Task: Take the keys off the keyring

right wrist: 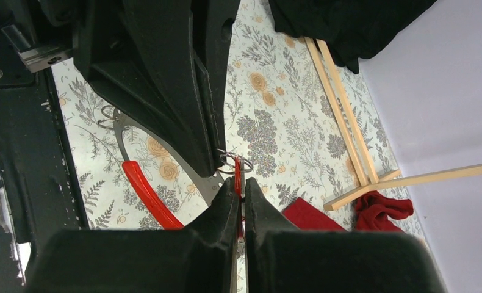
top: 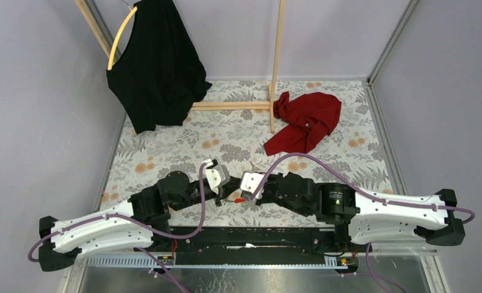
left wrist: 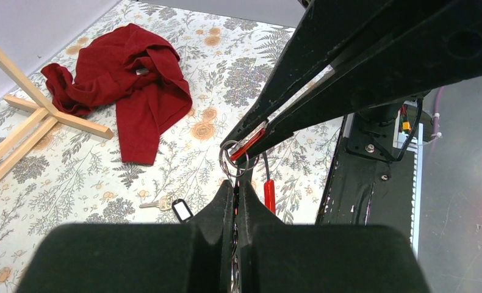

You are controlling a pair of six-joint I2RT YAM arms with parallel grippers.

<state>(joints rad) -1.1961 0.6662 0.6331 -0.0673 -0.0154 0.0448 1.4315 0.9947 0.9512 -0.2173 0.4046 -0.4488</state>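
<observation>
My two grippers meet tip to tip well above the near middle of the table. The left gripper (left wrist: 237,186) is shut on the keyring, a thin grey loop (right wrist: 165,152) with a bright red section (right wrist: 146,198) that hangs beside its fingers (left wrist: 269,192). The right gripper (right wrist: 239,186) is shut on a flat red and grey piece (right wrist: 238,182). A small wire ring (left wrist: 232,160) joins the two between the tips. A key with a black oblong head (left wrist: 180,209) lies loose on the table, behind the gripper tips.
A red cloth (top: 305,119) lies crumpled at the far right. A wooden rack (top: 274,67) stands at the back, with a black garment (top: 156,67) on a yellow hanger hoop (top: 121,36). The black arm base bar (top: 251,235) runs along the near edge.
</observation>
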